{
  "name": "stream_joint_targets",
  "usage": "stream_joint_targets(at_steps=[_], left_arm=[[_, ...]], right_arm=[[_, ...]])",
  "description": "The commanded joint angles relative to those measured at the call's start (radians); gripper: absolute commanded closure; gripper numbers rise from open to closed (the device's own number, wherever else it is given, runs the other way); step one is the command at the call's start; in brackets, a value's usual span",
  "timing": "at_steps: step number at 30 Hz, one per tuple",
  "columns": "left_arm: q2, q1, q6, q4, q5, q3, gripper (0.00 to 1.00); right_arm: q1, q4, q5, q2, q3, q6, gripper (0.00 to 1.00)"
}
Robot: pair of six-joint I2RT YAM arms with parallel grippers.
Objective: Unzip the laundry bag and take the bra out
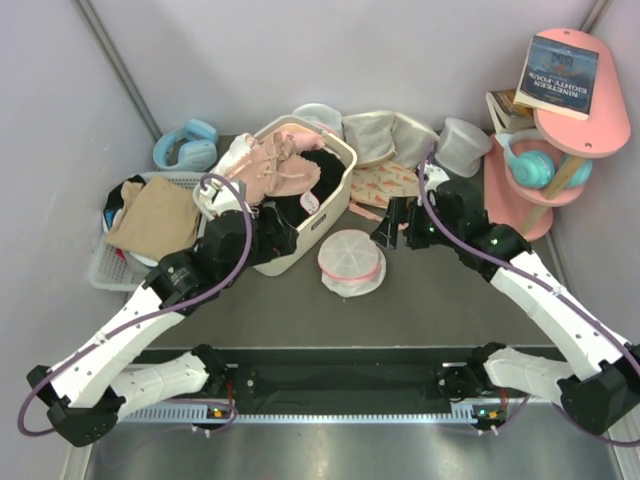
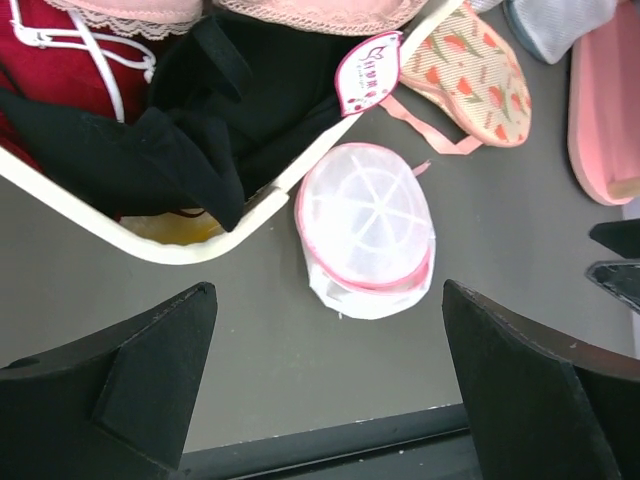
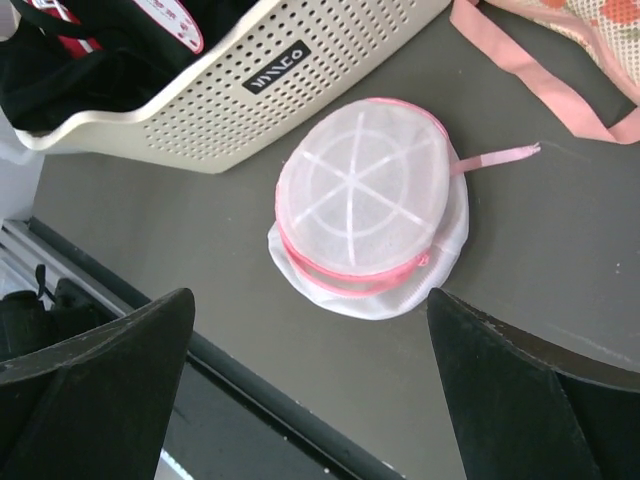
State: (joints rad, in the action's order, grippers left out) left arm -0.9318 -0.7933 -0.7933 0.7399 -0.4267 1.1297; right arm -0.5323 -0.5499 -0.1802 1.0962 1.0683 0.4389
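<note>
The left gripper (image 2: 328, 295) had its jaws spread wide with nothing between them; its two dark fingers (image 2: 150, 370) framed bare table (image 2: 250, 340) and the lower edge of the laundry bag (image 2: 367, 228). The right gripper (image 3: 310, 300) was likewise spread wide and held nothing, hanging high and to the right of the same bag (image 3: 365, 205) without touching it.

The bag lay flat on the table between the two grippers, just beside the corner of the cream basket (image 3: 250, 90). Its spoked top disc sat slightly offset from the mesh beneath, so the pink rim showed as a double line along the near side (whether the zip was fully run round could not be told). A short pink tab stuck out from its far side.

The bra (image 1: 275, 165) lay outside the bag, draped on top of the pile in the basket (image 1: 335, 205), over black and red clothes; its lace-edged cups (image 2: 300, 10) showed at the top of the left wrist view.

Beyond the bag, a flat printed pink cloth (image 1: 385, 185) lay on the table with a ribbon trailing. A white domed pouch (image 1: 465, 145) sat behind it, blue headphones (image 1: 185, 145) stood at the far left, and a pink shelf (image 1: 590, 130) at the right carried a book (image 1: 557, 72).
</note>
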Motion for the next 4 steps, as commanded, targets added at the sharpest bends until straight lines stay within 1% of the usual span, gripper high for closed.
stream_joint_targets(at_steps=[1, 4], left_arm=[[0.005, 0.003, 0.020, 0.039, -0.040, 0.036, 0.01], [0.004, 0.003, 0.025, 0.042, -0.041, 0.042, 0.01]], right_arm=[[0.012, 0.085, 0.018, -0.030, -0.027, 0.007, 0.01], [0.012, 0.082, 0.022, -0.025, -0.030, 0.003, 0.01]])
